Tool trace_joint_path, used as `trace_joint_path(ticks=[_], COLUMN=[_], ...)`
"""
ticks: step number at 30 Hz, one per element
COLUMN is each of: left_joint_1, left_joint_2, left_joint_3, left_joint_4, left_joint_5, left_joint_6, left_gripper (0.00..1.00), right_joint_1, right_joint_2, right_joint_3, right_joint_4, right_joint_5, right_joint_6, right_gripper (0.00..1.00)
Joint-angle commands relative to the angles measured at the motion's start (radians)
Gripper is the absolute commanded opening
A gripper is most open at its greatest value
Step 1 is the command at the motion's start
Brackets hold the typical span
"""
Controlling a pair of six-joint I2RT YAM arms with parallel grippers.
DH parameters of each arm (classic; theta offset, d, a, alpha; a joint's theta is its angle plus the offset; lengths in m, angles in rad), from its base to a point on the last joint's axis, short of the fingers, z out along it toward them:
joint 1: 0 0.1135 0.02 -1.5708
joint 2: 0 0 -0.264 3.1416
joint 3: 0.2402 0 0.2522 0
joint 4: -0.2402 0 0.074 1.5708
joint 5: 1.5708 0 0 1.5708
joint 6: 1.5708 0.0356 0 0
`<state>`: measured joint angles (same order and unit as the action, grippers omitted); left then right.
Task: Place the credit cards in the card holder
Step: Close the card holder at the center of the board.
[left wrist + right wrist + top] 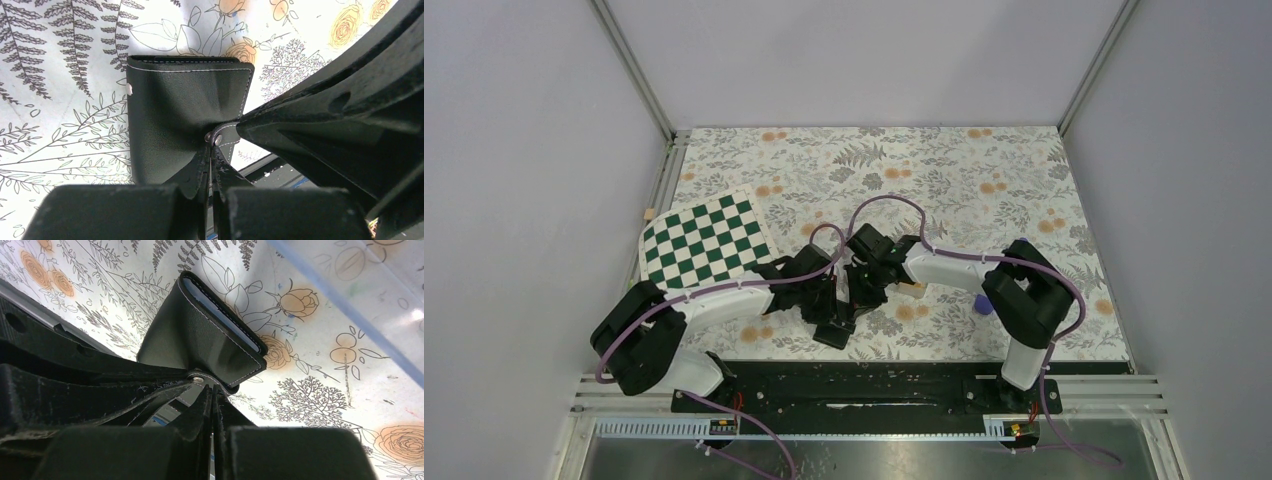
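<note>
Black holder (180, 115) x1, L pincer (210, 152), R pincer (212, 390)

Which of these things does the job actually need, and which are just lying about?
Needed: card holder, gripped by left claw and right claw; credit cards not visible.
Lying about: checkered board, purple cylinder, clear plastic box.
</note>
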<state>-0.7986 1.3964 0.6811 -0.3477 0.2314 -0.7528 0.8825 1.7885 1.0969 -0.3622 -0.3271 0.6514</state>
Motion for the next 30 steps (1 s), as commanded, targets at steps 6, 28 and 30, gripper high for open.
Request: trace_joint_path(ticks=[6,28,30], left_joint_1=[0.022,0.037,0.04], left_joint_2=[0.015,0.039,0.04], left_joint_3=[0.028,0.001,-0.006], left_joint_4=[0.01,-0.022,-0.024], left_joint_5=[-0.02,-0.03,-0.029], left_joint_6=[-0.015,-0.071,-0.076], left_gripper=[0.0,0.0,0.0], right_joint_1=[-0.004,0.001,0.001], right_joint_2=[0.023,0.049,0.052], right_joint_3=[0.031,0.066,0.071], right_joint_4=[0.019,0.021,0.012], right_joint_5=[-0.041,-0.042,-0.034], right_joint_6=[0.004,0.002,-0.008], right_gripper=[0.01,0.33,0.34])
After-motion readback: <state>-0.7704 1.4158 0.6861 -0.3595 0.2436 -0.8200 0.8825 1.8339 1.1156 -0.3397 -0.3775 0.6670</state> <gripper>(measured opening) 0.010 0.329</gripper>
